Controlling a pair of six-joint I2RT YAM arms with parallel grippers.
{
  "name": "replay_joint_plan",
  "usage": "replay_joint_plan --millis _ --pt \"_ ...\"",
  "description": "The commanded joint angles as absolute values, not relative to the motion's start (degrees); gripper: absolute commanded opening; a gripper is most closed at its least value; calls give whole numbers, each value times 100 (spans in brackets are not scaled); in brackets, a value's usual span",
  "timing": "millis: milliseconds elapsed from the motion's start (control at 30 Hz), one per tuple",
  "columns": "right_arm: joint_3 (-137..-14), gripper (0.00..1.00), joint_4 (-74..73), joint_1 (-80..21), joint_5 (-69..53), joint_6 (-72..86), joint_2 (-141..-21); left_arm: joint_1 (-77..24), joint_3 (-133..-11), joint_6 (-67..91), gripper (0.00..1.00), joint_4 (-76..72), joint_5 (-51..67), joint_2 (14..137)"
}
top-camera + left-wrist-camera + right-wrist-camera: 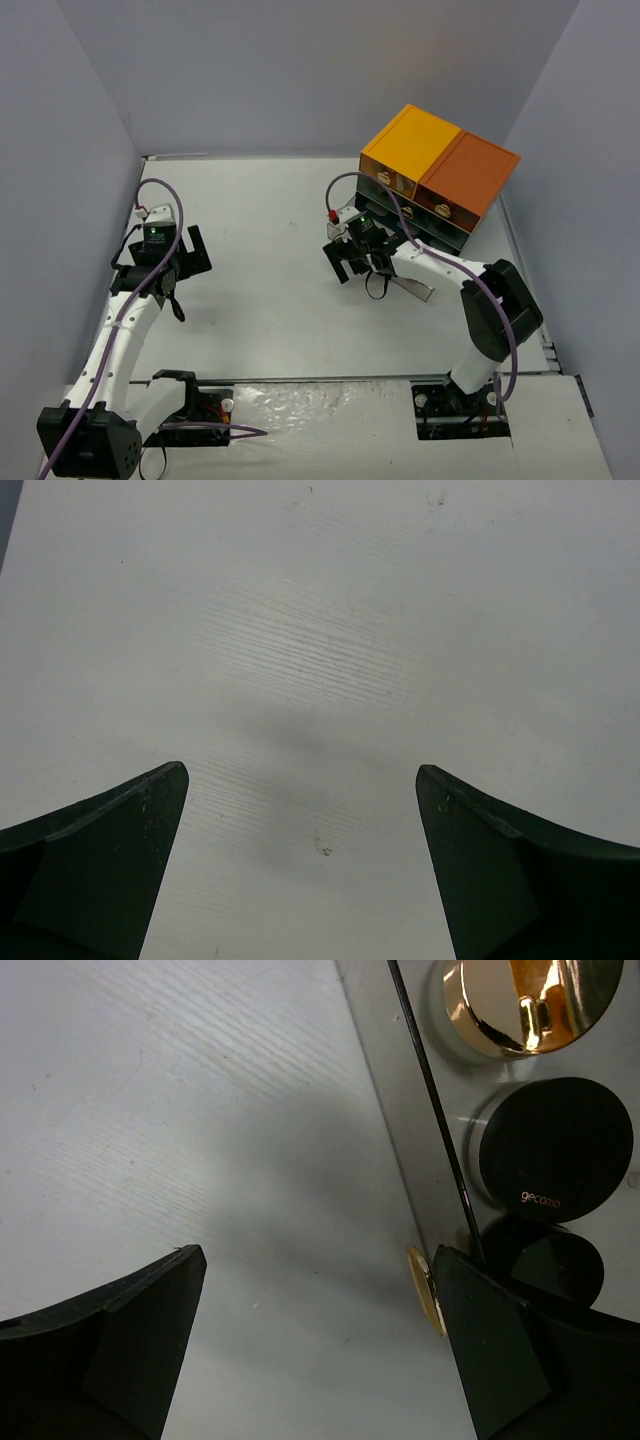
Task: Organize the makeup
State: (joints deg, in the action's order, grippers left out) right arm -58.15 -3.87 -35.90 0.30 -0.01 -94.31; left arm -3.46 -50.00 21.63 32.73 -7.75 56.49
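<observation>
My left pincer (302, 768) hangs spread over the bare table (320, 630), pinching nothing. My right pincer (318, 1251) is spread and empty too, just beside a clear drawer (400, 1130). In the drawer lie a gold compact (520, 1000), cut off by the frame, a black jar (556, 1150), and a second jar (560, 1260) half hidden behind my finger. A thin dark line (430, 1110) along the drawer's edge I cannot make out.

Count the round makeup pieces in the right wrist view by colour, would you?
Black jars: 2
Gold compact: 1
Total: 3
</observation>
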Motion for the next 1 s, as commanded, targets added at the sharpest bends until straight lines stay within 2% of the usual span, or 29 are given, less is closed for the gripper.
replay_joint_plan --millis 0,400,667,967 --pt "-5995 96 -125 -3245 999 -207 -9400 -308 -5177 2092 97 3043 -855 5559" --pt "-6166 99 137 -2645 1628 -383 -9680 -308 -5177 2083 97 3023 -764 5590" --pt "-6279 100 462 -2591 1925 -364 -10157 -308 -5177 2083 97 3025 -745 5579" --pt "-6337 100 738 -2566 2890 -413 -10195 -308 -5177 2083 97 3032 -756 5520"
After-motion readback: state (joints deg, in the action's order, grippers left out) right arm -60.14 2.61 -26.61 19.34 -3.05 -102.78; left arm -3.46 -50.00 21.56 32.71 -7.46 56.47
